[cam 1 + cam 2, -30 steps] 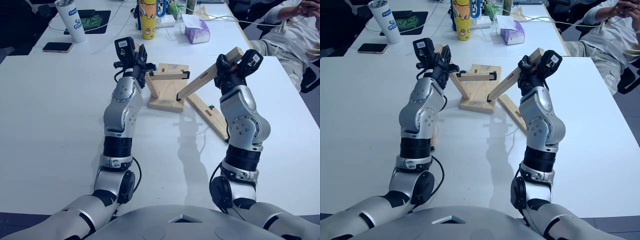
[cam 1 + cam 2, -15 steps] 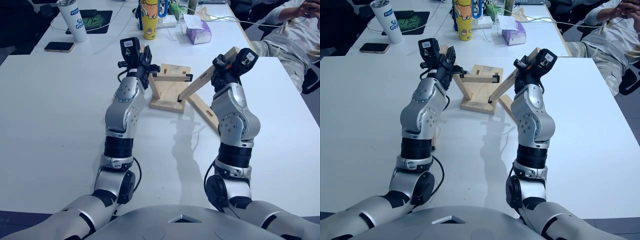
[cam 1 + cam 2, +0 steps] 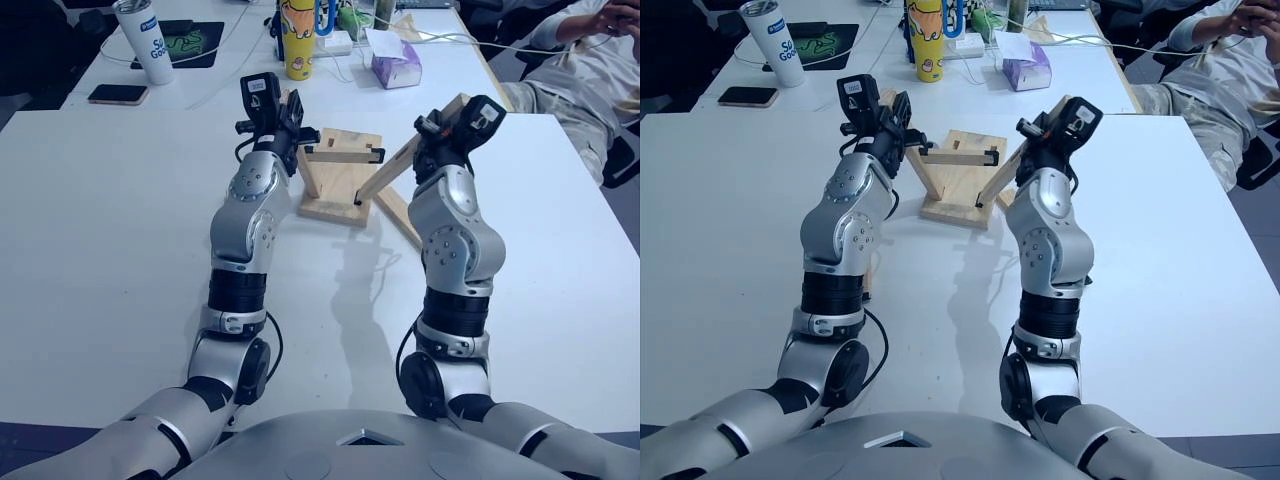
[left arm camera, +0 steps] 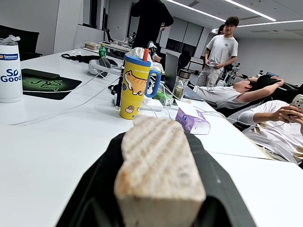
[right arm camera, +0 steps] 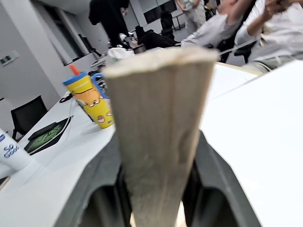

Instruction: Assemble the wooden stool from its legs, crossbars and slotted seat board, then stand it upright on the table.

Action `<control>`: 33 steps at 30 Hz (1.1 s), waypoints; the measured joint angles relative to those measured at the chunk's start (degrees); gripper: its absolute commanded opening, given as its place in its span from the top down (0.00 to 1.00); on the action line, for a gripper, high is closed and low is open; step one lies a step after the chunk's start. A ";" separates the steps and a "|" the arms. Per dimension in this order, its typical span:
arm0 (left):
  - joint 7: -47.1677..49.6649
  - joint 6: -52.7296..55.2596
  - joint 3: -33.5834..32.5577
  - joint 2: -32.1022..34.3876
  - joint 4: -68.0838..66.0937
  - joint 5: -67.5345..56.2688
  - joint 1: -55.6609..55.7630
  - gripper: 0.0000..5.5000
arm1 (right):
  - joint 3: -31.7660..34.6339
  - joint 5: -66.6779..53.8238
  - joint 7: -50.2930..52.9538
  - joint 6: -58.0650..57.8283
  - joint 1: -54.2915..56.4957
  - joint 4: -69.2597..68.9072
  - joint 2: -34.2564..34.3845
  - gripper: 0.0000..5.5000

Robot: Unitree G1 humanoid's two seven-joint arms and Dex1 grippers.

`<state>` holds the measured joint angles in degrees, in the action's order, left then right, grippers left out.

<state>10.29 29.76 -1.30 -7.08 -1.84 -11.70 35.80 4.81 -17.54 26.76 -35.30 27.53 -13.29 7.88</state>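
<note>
**Both legs held, slanting down to the seat board**

The slotted seat board (image 3: 338,182) lies flat on the bench (image 3: 120,220), far of centre, between your two arms. A crossbar (image 3: 340,155) runs level above it, from one slanting leg toward the other.

The left leg (image 3: 306,172) leans down onto the board's left side. Your left jaws are closed on its upper end: in the left wrist view the end grain sits squarely between the two black fingers (image 4: 208,189), wood touching both.

The right leg (image 3: 390,172) slants more steeply from upper right down to the board's near right corner. Your right jaws clamp its top end, one finger on each flank (image 5: 97,189). Whether either foot is seated in a slot you cannot tell from these views.

Another wooden piece (image 3: 403,213) lies flat on the bench just right of the board, partly hidden by the right arm.

Beyond the board stand a yellow mug (image 3: 295,40), a tissue box (image 3: 397,68), a white tumbler (image 3: 145,40) and a phone (image 3: 115,93).
</note>
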 measured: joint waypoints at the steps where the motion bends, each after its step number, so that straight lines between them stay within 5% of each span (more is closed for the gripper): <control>1: 0.07 0.03 -0.04 0.04 -0.21 0.00 0.20 0.81 | -0.75 0.85 -0.20 0.01 -0.20 -0.16 0.10 0.81; 33: 0.73 -2.79 -2.34 0.13 -2.38 -1.48 0.99 0.81 | -0.44 4.86 -7.00 0.00 4.98 6.86 -0.61 0.81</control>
<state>11.02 26.96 -3.64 -6.95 -4.22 -13.18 36.79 4.36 -12.67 19.76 -35.29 32.51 -6.42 7.27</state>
